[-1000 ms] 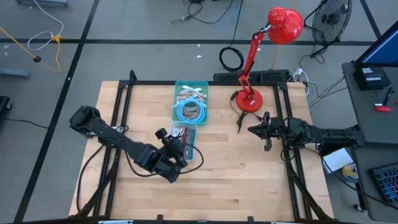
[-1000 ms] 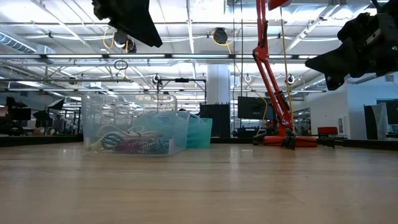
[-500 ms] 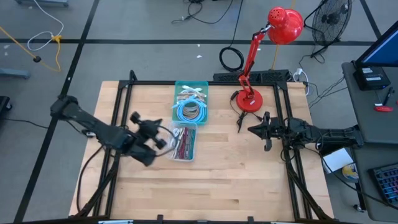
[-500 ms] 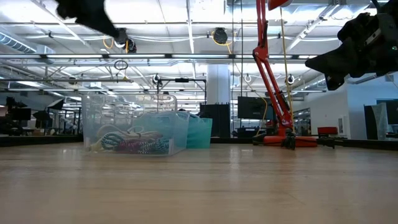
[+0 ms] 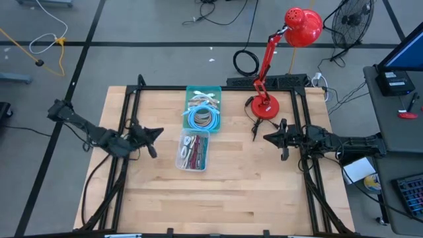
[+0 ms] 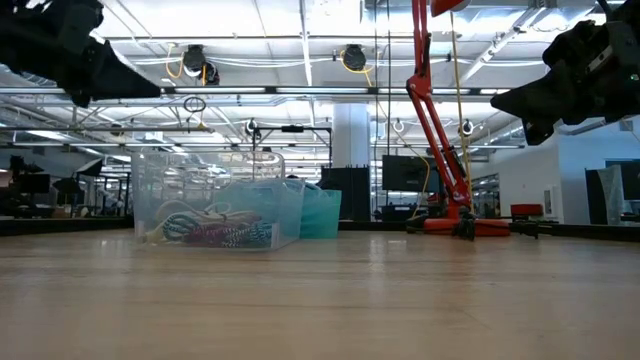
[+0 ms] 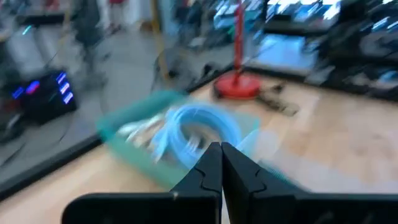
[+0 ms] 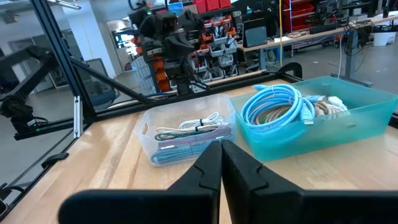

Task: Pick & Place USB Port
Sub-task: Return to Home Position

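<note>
While the table [image 5: 225,198] shows open wood along its front edge, left gripper [image 5: 151,134] and right gripper [image 5: 269,138] hang toward its sides, fingers pressed together, empty. Between them the clear bin [image 5: 192,169] holds tied cables [image 5: 193,149]. Just behind, the blue bin [image 5: 203,88] holds blue coils [image 5: 201,119] near the back edge.

The place is a robotics lab in a large industrial hall. A wooden counter [image 5: 231,192] in a black metal frame carries two dark robot arms, the left arm [image 5: 99,134] and the right arm [image 5: 344,142], on a grey floor [image 5: 165,59] marked with black tape lines and strewn with loose cables [image 5: 246,63]. A side desk [image 5: 390,122] holds a monitor [image 5: 404,56], a fan [image 5: 347,23] stands nearby, and beyond the counter are shelves of red and orange parts bins [image 8: 211,34] under a high beamed ceiling [image 6: 300,30].
</note>
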Robot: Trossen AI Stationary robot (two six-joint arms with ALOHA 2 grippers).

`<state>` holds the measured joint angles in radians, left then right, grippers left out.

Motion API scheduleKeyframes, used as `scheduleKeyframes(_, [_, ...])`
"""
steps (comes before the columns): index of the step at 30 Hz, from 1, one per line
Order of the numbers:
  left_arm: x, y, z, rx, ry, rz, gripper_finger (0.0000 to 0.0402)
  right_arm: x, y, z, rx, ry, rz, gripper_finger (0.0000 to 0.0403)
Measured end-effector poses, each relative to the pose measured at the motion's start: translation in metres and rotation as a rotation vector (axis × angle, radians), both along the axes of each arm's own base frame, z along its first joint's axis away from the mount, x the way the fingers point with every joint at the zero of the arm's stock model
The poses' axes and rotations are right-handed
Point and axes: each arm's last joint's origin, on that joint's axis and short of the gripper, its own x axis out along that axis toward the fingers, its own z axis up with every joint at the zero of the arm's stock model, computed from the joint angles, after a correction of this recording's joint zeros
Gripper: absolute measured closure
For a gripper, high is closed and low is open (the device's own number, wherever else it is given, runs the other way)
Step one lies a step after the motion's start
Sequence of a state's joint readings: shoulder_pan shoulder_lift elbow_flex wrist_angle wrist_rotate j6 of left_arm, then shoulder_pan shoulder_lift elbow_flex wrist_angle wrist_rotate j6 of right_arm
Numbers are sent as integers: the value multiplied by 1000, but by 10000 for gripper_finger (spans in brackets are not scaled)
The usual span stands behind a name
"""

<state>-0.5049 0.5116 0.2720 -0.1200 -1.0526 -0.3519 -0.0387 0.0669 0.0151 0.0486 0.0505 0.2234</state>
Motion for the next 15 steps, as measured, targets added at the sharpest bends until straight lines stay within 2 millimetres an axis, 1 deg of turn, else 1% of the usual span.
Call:
scheduleKeyframes(6, [-1,6,-12,116,-165,-225,401,0,0,0,0,0,0,399])
scheduleKeyframes(11, [2,17,-22,143,-160,-243,401,0,0,0,0,0,0,401])
scheduleKeyframes(15, [5,25,-24,142,-147,-336,401,0,0,0,0,-1,0,401])
